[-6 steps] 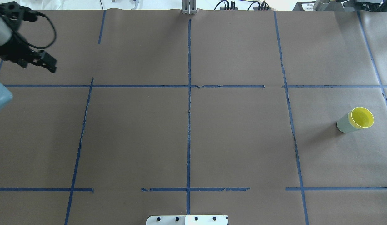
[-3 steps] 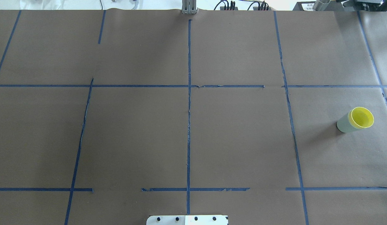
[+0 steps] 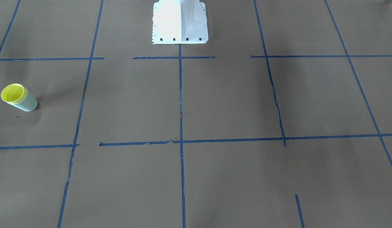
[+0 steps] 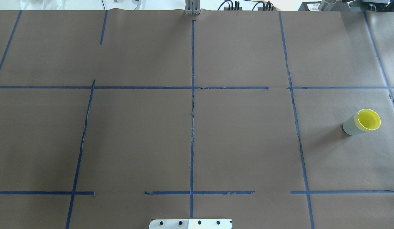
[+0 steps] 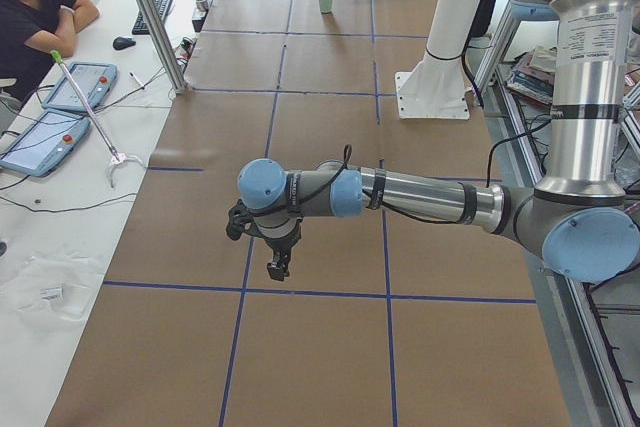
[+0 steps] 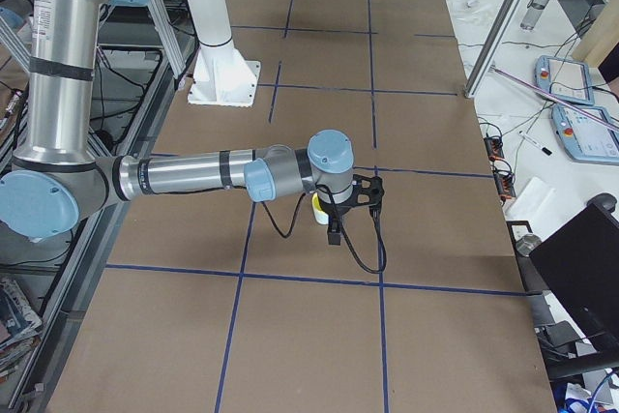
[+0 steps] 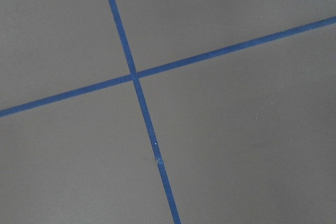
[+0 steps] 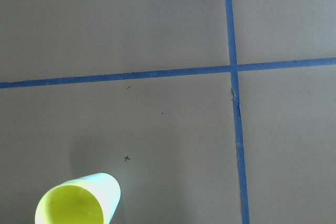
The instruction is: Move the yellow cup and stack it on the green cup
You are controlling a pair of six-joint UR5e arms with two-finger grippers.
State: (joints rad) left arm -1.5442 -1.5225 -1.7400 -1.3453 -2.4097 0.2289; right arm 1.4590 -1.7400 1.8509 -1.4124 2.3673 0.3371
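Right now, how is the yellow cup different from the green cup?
Colour: the yellow cup is bright yellow, the green cup pale mint. Place: the yellow cup sits inside the green cup, which stands on the table. What shows: only the yellow cup's rim and inside, but the green cup's outer wall. Both stand upright, mouths up, as one stack.

A bright yellow cup (image 4: 369,120) sits inside a pale green cup (image 4: 349,126). Under them, brown paper (image 4: 136,136) carries a grid of blue tape lines (image 4: 192,127).
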